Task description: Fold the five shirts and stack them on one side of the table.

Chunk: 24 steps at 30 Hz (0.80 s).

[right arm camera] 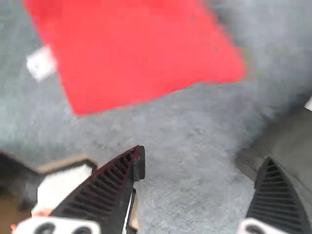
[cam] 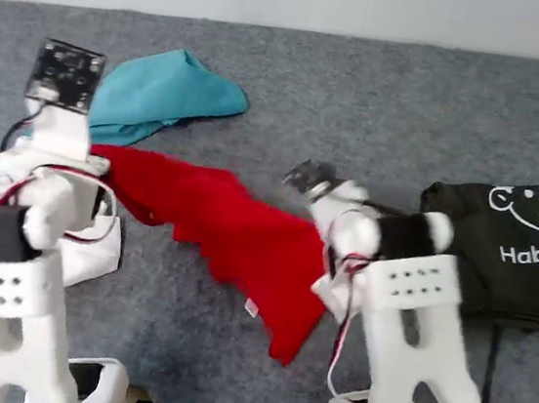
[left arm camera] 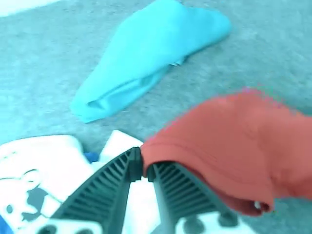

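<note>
Your left gripper (left arm camera: 141, 168) is closed on a thin fold at the edge of the red shirt (cam: 236, 232). The shirt stretches from there, near the table's left edge, slanting across the middle towards the near edge. The bite is small (just a pinch of hem), so a sharp pull may let the cloth slip out.

The white shirt (left arm camera: 39, 165) lies right under that gripper. If you lower or drag here, you may catch it as well.

Your right gripper (right arm camera: 200, 180) is fully open and holds nothing. It hangs over bare table (right arm camera: 195, 126) between the red shirt's free end and the black shirt (cam: 499, 254). One finger is close to the black cloth, so closing or sweeping that way could snag it.

The teal shirt (cam: 164, 95) lies towards the far left corner, just beside the held end, so lifting towards the far edge could brush it.

The best open room looks to be the far middle and the far right corner of the table.
</note>
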Tool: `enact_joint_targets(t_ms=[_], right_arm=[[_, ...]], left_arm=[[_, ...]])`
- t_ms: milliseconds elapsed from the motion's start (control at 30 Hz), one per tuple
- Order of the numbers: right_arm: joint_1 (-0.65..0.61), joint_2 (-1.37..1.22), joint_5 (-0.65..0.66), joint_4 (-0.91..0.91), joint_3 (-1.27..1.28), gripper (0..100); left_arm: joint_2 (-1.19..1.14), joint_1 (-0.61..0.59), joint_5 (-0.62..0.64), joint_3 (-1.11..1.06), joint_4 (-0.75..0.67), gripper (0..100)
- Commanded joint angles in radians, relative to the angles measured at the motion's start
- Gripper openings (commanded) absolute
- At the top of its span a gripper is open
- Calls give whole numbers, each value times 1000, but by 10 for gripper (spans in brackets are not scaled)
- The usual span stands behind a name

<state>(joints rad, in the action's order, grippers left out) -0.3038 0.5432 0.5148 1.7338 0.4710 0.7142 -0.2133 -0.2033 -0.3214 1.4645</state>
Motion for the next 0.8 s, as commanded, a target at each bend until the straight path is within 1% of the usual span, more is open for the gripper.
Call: enact_joint_targets(t_ms=[0, 100, 300, 400, 533, 667, 767], right_arm=[[-71, 28, 31, -54, 94, 350], [-131, 27, 31, -74, 146, 350], [-346, 19, 32, -91, 213, 350], [-417, 18, 32, -142, 255, 349], [-433, 18, 34, -231, 341, 340], [-433, 18, 91, -300, 436, 260], [-435, 18, 94, -374, 529, 240]], left_arm=[[38, -44, -17, 39, 5, 9], [37, -41, -17, 5, -5, 9], [38, -41, -17, -88, -63, 9], [38, -41, -14, -97, -63, 10], [38, -41, -14, -97, -61, 10], [38, -43, -12, -97, -60, 10], [38, -43, -12, -97, -60, 10]])
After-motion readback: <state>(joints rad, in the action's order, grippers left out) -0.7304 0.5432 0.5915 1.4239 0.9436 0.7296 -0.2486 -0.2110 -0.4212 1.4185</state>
